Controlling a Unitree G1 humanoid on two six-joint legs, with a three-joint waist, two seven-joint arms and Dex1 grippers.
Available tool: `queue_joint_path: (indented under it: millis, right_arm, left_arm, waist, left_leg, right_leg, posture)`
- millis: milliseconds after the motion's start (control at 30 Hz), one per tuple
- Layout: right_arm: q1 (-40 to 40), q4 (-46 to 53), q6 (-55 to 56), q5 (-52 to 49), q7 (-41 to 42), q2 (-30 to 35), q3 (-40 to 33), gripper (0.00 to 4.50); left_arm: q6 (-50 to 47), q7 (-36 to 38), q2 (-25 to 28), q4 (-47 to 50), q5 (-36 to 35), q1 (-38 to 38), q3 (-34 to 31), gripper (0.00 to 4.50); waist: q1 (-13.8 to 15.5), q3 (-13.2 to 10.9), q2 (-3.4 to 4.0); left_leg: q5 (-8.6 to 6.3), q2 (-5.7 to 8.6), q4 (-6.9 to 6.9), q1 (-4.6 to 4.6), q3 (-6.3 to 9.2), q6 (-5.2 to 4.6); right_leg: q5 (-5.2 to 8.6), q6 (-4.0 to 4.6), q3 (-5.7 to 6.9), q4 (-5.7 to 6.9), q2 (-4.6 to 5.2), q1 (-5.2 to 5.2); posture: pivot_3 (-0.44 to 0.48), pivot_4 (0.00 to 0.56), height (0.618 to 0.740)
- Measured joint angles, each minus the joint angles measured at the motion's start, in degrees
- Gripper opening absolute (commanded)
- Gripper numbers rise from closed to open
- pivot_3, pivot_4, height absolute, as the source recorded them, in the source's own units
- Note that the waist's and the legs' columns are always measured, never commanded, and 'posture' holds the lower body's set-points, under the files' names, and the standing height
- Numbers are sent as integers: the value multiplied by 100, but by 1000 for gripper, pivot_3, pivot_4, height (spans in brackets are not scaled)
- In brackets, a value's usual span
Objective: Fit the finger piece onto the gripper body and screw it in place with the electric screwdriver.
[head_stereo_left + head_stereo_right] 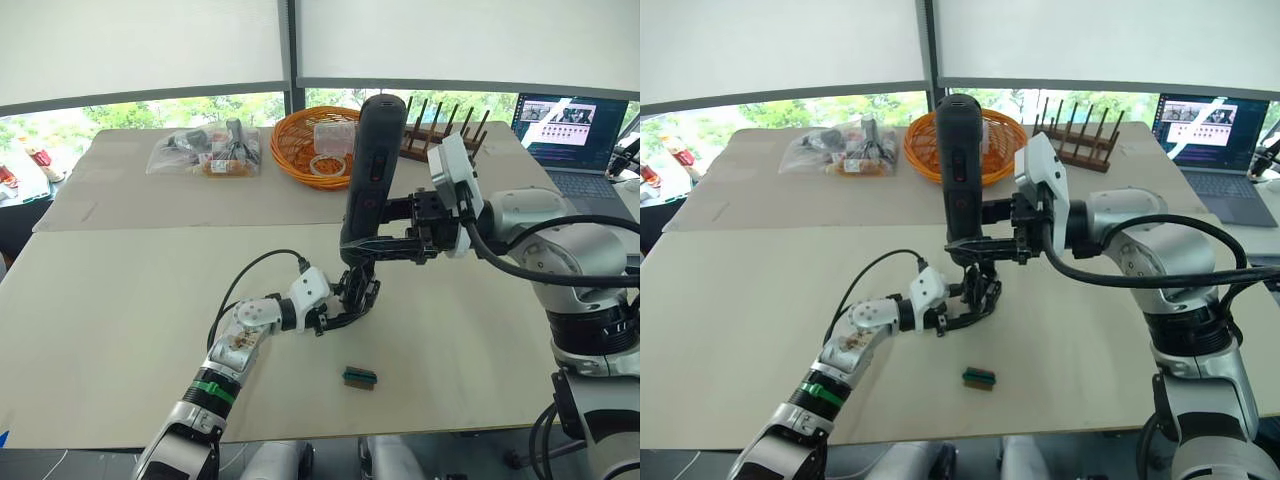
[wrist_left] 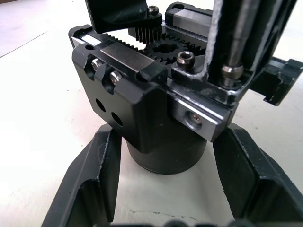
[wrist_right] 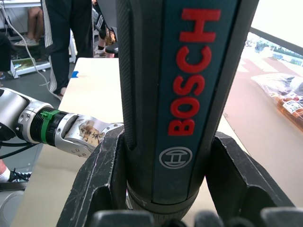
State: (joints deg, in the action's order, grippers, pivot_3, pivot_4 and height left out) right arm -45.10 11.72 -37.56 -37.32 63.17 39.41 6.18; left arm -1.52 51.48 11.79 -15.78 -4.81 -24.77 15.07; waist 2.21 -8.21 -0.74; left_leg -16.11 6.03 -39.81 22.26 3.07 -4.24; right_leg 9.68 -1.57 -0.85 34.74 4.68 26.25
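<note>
Two tools meet over the middle of the desk (image 1: 120, 300). The right tool (image 1: 385, 232) is pinching the electric screwdriver (image 1: 372, 170), its black fingers (image 3: 99, 175) pressed against either side of the barrel with the red lettering. The screwdriver stands nearly upright, its thin bit pointing down onto the gripper body (image 2: 151, 109). The left tool (image 1: 345, 305) reaches in from the near left, and its fingers (image 2: 90, 184) clasp the round base of the gripper body from both sides, holding it on the desk right under the screwdriver. In the left wrist view the body's toothed racks, a small gear and several screw heads show on top; a black piece sits at its far edge, probably the finger piece (image 2: 116, 12), though I cannot be sure.

One small green-and-brown block (image 1: 360, 377) lies on the desk just near of the two tools, apart from them. On the far desk stand one orange basket (image 1: 300, 150), one clear bag of small items (image 1: 205, 150) to its left, and one wooden peg rack (image 1: 445, 130) to its right. One open laptop (image 1: 575, 135) sits at the far right.
</note>
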Motion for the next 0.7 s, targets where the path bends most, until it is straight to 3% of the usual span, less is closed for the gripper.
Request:
queue_joint_path:
  millis: [100, 133, 233, 367, 400, 700]
  right_arm:
    - [4, -8, -7, 6, 5, 1, -4, 1933]
    - [-7, -8, -6, 18, -7, 1, -7, 1933]
    - [10, -5, -11, 26, -7, 10, -9, 1933]
    - [20, 3, -12, 26, -9, 10, -11, 1933]
    - [27, 6, -12, 26, -11, 10, -10, 1933]
    - [32, 17, -15, 30, -49, 3, 3, 1933]
  left_arm:
    - [24, 49, -41, 31, -136, -88, -64, 4270]
    - [24, 49, -32, 51, -132, -164, -72, 4500]
    - [27, 74, -29, 107, -187, -174, -109, 4500]
    - [126, -26, -49, 92, -127, -181, -82, 3063]
    - [159, -45, -65, 75, -105, -183, -80, 2902]
    - [249, -41, -62, 0, -105, -188, -75, 2904]
  waist:
    - [7, 0, 0]
    - [11, 0, 0]
    - [7, 0, 0]
    - [11, 0, 0]
    - [13, 0, 0]
    - [20, 0, 0]
  left_leg:
    - [-4, 0, -1, -3, 0, -6]
    - [-4, 1, -2, -3, 1, -5]
    - [-3, 2, -3, -8, 0, -5]
    - [1, 1, -3, -8, 1, -1]
    - [1, 2, -3, -11, 1, -1]
    - [1, 2, -5, -17, 1, -2]
  right_leg:
    - [0, 0, -1, 0, 7, -8]
    - [-1, 1, 0, -1, 8, -10]
    - [-2, 1, 3, 2, 8, -12]
    - [-3, 2, 4, 8, 7, -11]
    - [-3, 3, 4, 9, 8, -14]
    - [-4, 3, 6, 10, 8, -20]
  posture:
    - [0, 150, 740]
    - [0, 150, 740]
    - [0, 150, 740]
    - [0, 150, 740]
    - [0, 150, 740]
    - [0, 150, 740]
